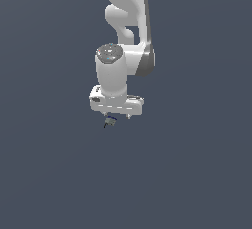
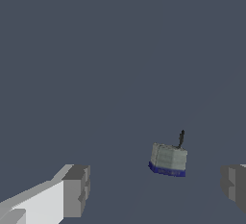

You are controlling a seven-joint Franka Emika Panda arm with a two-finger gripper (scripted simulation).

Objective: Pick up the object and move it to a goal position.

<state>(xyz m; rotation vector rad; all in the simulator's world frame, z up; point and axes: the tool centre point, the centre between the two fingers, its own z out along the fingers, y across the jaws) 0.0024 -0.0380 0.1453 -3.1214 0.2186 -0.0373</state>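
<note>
In the exterior view, we saw the white arm (image 1: 125, 36) reaching down from the top of the frame over a plain dark grey-blue surface (image 1: 197, 174), its gripper (image 1: 118, 116) pointing downward. Just beneath the gripper sat the object (image 1: 110, 121), a tiny dark speck with a hint of blue and a thin dark prong slanting off toward the exterior view's left. At that size we could not tell whether it touched the fingertips or the surface, nor how far the fingers stood apart. We saw no container in either view.

In the wrist view, we found the detail the exterior view lacked. The object (image 2: 167, 159) appeared as a small grey-green block with a dark blue band along one edge and a thin dark prong rising from the opposite side. The gripper (image 2: 156, 187) was spread wide: one grey finger pad (image 2: 76, 190) on its white finger and the other pad (image 2: 234, 185) at the frame's edge stood well apart. The object lay between them, nearer the second pad, touching neither.
</note>
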